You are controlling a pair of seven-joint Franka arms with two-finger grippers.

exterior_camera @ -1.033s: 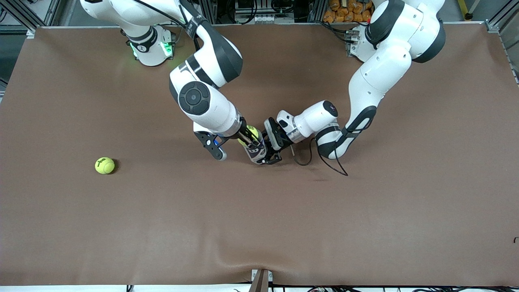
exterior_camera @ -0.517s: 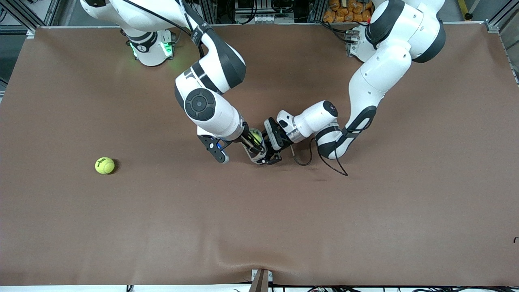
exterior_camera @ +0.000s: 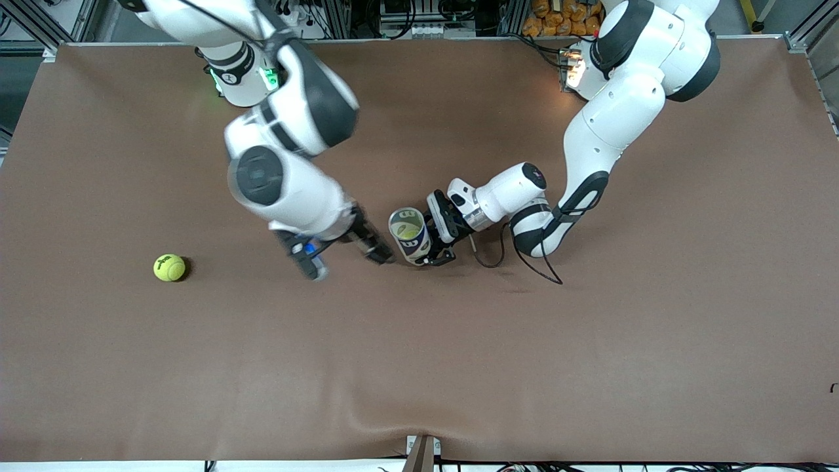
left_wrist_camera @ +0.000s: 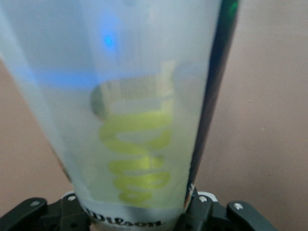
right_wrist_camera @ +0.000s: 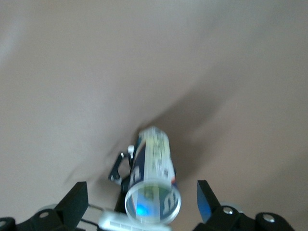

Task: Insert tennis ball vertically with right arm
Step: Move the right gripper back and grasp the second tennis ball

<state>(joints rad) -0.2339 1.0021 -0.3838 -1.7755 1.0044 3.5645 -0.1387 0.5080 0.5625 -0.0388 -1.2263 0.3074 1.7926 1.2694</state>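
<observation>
Can wall blurs the ball inside.

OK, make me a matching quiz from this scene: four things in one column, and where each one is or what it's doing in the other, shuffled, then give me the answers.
Things:
1. left gripper
2. right gripper
3. loose ball
4. ball in the can

States:
A. lies alone on the table toward the right arm's end
B. shut on the upright can, holding it
C. sits inside the can, seen through its open top
D. open and empty, just beside the can

Pairs: 1-B, 2-D, 3-A, 4-C
</observation>
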